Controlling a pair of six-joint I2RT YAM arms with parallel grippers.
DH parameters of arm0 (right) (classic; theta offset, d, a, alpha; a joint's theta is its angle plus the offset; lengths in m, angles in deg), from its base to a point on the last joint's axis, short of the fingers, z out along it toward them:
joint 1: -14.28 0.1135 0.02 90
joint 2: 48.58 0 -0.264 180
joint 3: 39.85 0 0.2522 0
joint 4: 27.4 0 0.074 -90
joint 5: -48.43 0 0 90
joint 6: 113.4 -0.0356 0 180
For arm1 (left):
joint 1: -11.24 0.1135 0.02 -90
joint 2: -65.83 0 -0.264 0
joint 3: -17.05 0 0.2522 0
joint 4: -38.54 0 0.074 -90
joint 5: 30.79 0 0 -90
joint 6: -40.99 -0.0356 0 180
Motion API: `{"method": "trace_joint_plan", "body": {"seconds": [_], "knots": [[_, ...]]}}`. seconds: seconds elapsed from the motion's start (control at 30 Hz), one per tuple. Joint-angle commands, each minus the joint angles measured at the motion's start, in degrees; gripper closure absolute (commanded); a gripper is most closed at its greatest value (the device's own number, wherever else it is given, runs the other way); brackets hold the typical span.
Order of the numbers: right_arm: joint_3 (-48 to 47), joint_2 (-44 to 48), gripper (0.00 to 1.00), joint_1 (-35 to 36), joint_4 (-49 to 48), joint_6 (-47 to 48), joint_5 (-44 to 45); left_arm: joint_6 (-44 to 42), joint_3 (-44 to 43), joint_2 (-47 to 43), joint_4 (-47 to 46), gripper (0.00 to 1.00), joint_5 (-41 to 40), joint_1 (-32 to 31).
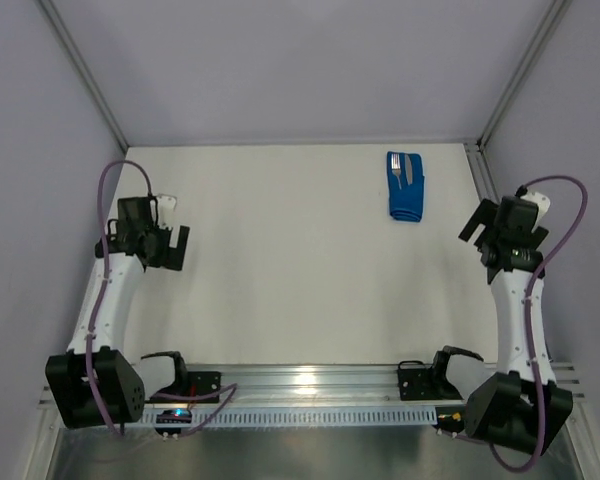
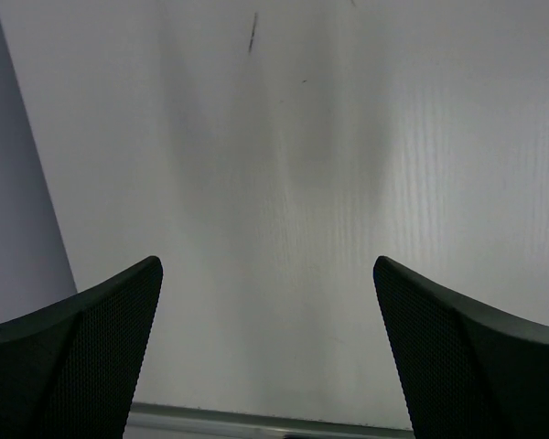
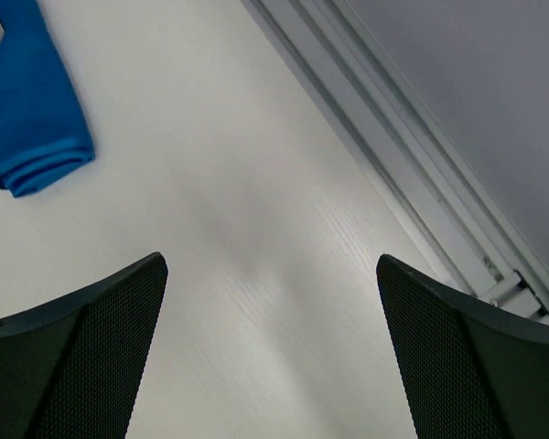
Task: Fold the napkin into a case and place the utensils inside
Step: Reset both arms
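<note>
Well apart, left gripper [image 2: 267,274] and right gripper [image 3: 272,270] gape wide — case [image 1: 405,188] near table's [image 1: 280,250] far-right edge.

Case [image 1: 405,195]: you have a folded blue pouch at the table's [image 1: 280,250] far right.
Fork [image 1: 396,166], knife [image 1: 412,170]: side by side at its far end, fork on your left.
Right gripper [image 1: 478,225]: near the case, not touching.
Left gripper [image 1: 175,245]: well apart, far left.

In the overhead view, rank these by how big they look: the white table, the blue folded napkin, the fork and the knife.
1. white table
2. blue folded napkin
3. fork and knife: only their exposed ends show above the cloth, too alike to rank.
</note>
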Motion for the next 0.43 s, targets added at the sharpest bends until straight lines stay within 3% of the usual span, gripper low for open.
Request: {"method": "trace_joint_plan", "body": {"seconds": [0.0, 0.17, 0.4], "knots": [[8.43, 10.82, 0.01, 0.06, 1.4, -6.84, 3.4, -0.98, 4.48, -7.27, -3.67, 0.01, -10.15, 0.55], [16.43, 21.58, 0.01, 0.14, 4.04, -9.75, -2.22, -1.77, 9.51, -11.25, -2.0, 0.01, -9.27, 0.55], [17.15, 28.09, 0.01, 0.06, 4.84, -10.29, -8.29, -1.6, 13.38, -9.67, 1.07, 0.01, -4.61, 0.55]]}}
